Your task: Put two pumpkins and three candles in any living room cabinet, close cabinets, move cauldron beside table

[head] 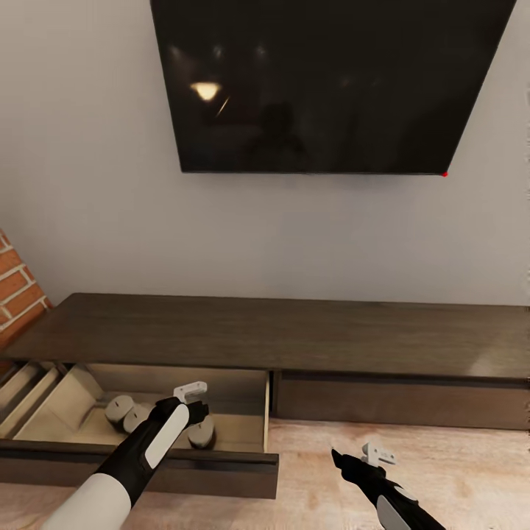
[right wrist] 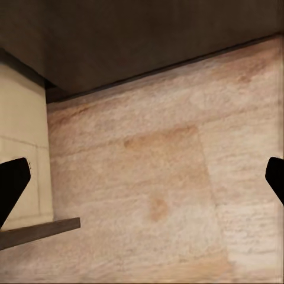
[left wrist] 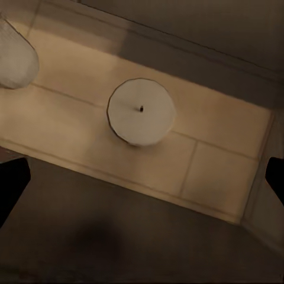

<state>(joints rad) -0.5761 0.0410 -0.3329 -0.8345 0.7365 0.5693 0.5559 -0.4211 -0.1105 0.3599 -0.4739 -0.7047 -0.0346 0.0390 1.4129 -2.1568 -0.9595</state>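
Observation:
The dark-brown cabinet (head: 294, 335) stands against the wall with its left drawer (head: 221, 467) pulled out, showing a pale beige inside. Three candles lie in it: two side by side (head: 119, 408) (head: 137, 418) and one (head: 202, 436) partly behind my left gripper (head: 199, 414). That gripper hangs open above the drawer, straight over a candle (left wrist: 141, 111) that stands free on the drawer floor, with a second candle (left wrist: 13, 59) off to one side. My right gripper (head: 340, 459) is open and holds nothing, low over the wooden floor by the drawer's right corner. The pumpkins and cauldron are out of view.
A large black TV (head: 331, 81) hangs on the grey wall above the unit. The cabinet's right drawer front (head: 405, 401) is shut. A brick wall edge (head: 18, 291) stands at the left. Light wooden floor (right wrist: 160, 177) lies beneath my right gripper, beside the open drawer's corner (right wrist: 35, 231).

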